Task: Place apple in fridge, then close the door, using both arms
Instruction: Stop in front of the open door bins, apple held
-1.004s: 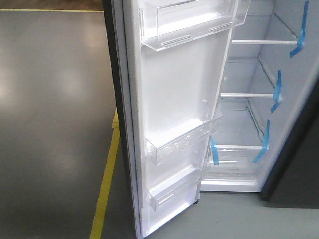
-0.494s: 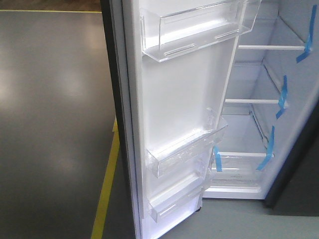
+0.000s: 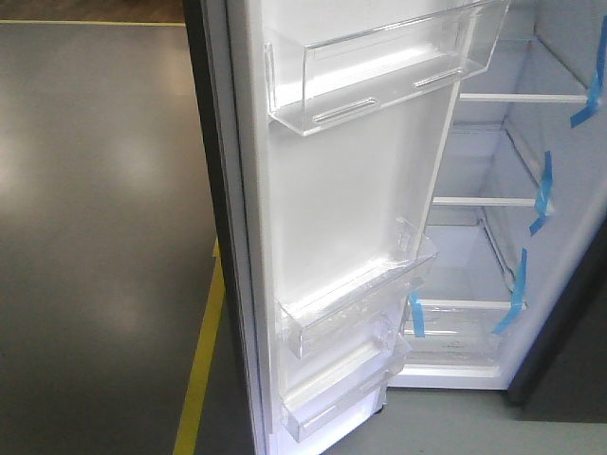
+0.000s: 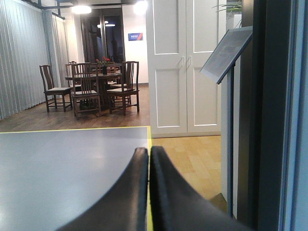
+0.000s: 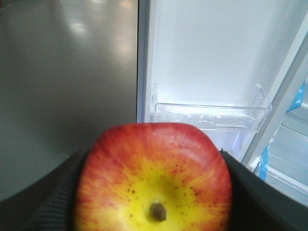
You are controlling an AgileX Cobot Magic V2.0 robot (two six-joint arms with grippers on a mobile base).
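- The left hand (image 4: 148, 151) is closed: in its wrist view the two black fingers (image 4: 168, 192) lie pressed together along their length, with nothing between them.
- Beyond that hand, from the left, stand a dark table (image 4: 98, 77) ringed with chairs (image 4: 55, 89), then white double doors (image 4: 185, 67), then a tilted sign (image 4: 226, 53) on a thin post. A dark upright edge fills the right margin of the view.
- In the front view, grey glossy floor (image 3: 95, 237) takes up the left side, and a yellow line (image 3: 201, 365) runs along it up to the foot of the door.
- The door (image 3: 332, 209) stands wide open, its dark outer edge to the left and its white lining facing the camera.
- Three clear bins (image 3: 356, 303) hang on that lining: one high, one lower down and one just beneath that.
- To the right of the door, the fridge (image 3: 474, 152) shows its white inside, with shelves (image 3: 479, 201) one above another.
- Strips of blue tape (image 3: 541, 194) mark the shelf ends along the right wall.
- The right hand (image 5: 154, 154) grips the apple (image 5: 154, 178), with a black finger tight against each side. Its yellow, stemmed end faces the wrist camera.
- The apple is held outside the fridge, in front of the door's lining and one clear bin, with grey floor to its left.
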